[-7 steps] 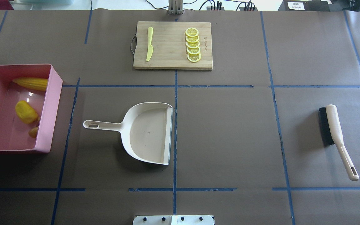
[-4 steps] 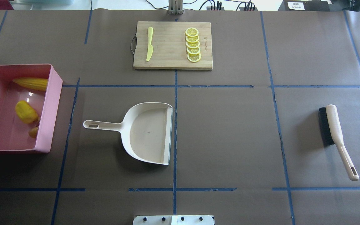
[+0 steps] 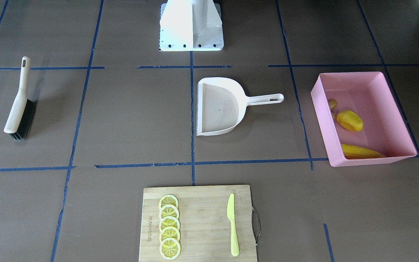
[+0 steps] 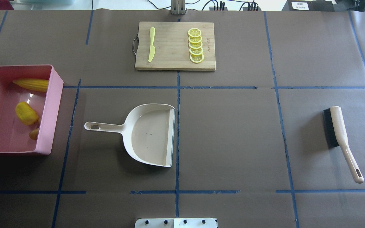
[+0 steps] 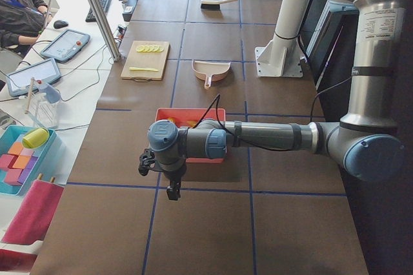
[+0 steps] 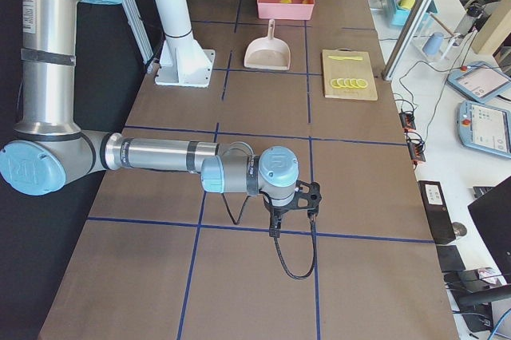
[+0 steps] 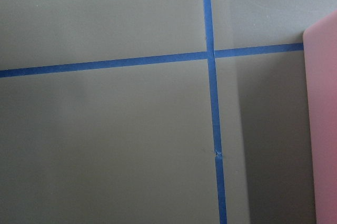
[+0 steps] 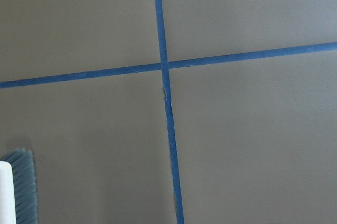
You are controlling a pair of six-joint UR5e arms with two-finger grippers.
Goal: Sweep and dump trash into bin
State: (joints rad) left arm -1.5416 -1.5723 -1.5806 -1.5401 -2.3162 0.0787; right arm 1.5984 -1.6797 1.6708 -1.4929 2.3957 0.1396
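I cannot tell whether my left gripper (image 5: 172, 190) or right gripper (image 6: 275, 227) is open. Dustpan (image 4: 147, 136) lies near bin (image 4: 51, 104), handle toward it. Bin at table's (image 4: 233, 133) left edge holds trash (image 4: 26, 113); corn cob's (image 4: 32, 84) tip points at that edge.

You see a brown bench (image 4: 233, 142) ruled into squares by blue tape lines (image 4: 177, 126). Your bin (image 4: 51, 110) is pink; inside it lie a ridged yellow corn cob (image 4: 32, 84), a plain yellow potato-like lump (image 4: 26, 113) and a tan-orange ginger root (image 4: 34, 133). The dustpan (image 4: 150, 136) is cream, the brush (image 4: 339, 126) cream with black bristles (image 4: 329, 128), the cutting board (image 4: 173, 47) pale wood, carrying yellow lemon slices (image 4: 195, 45) and a yellow-green knife (image 4: 151, 44).
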